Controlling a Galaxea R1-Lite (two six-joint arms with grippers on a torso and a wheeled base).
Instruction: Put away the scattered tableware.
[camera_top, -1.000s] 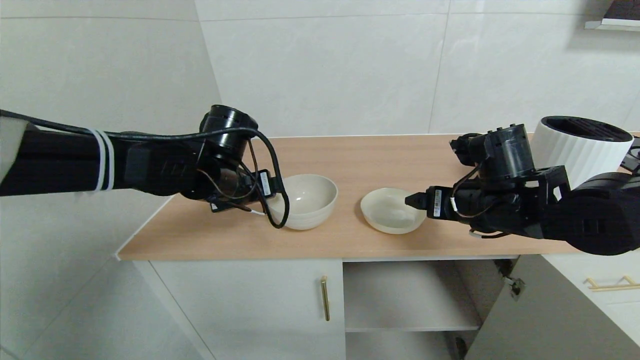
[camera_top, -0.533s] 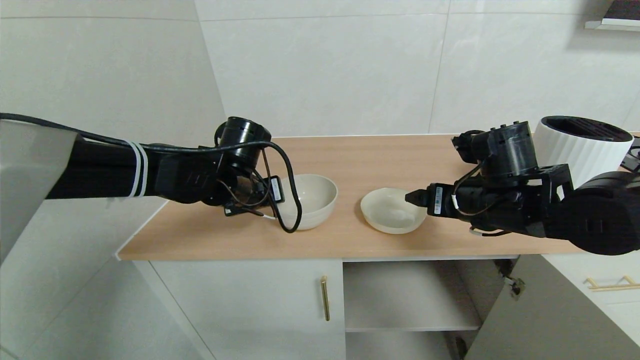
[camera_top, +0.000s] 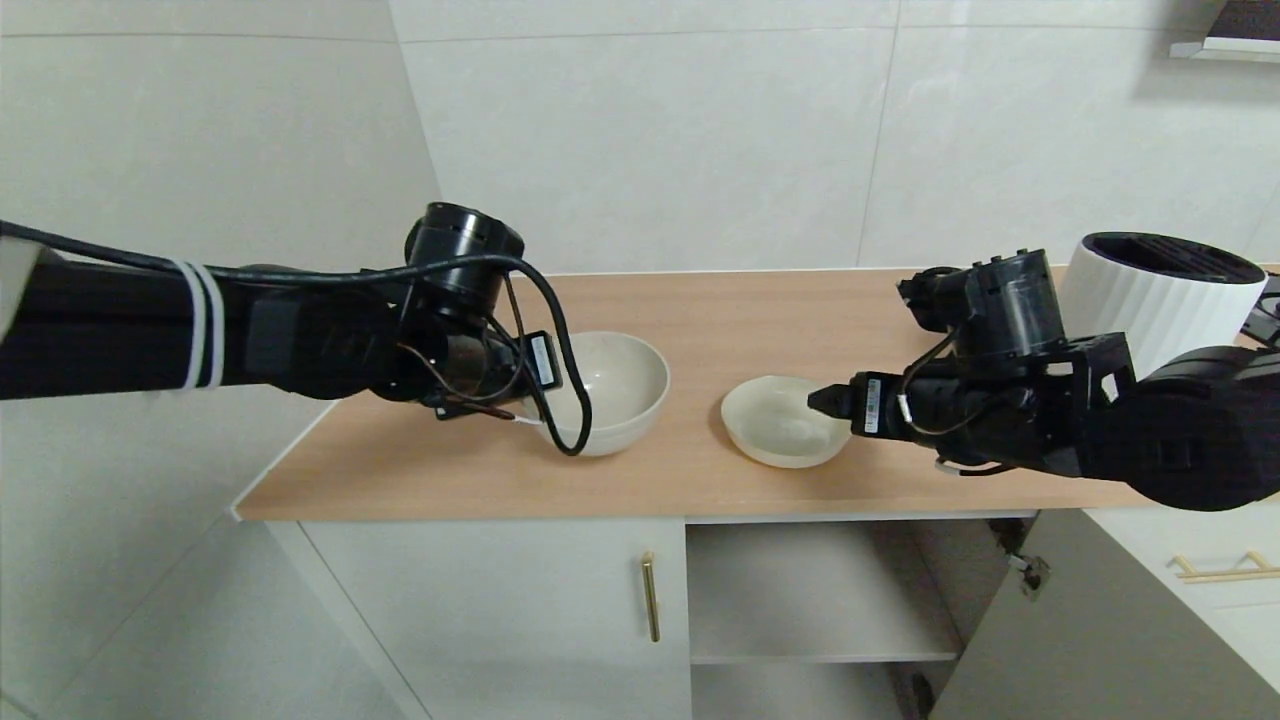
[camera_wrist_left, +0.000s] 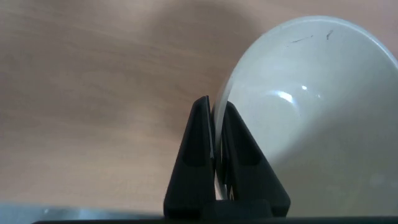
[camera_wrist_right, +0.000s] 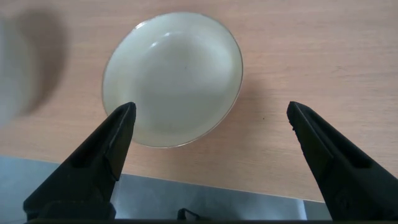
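**Left gripper pinches the deep bowl; right gripper is spread over the shallow one**

The left gripper (camera_wrist_left: 214, 102) has its fingers pressed onto the rim of the deep bowl (camera_top: 615, 385), one inside the wall and one outside. The bowl is round, mouth up, and extends away from the fingertips over the counter (camera_top: 700, 310). Whether its base touches the wood cannot be told. The wrist and cable hide its gripped side in the head view. The right gripper (camera_wrist_right: 210, 107) is spread wide, with the shallow bowl (camera_wrist_right: 173, 78) lying mouth up ahead of it, between the fingers and apart from both.
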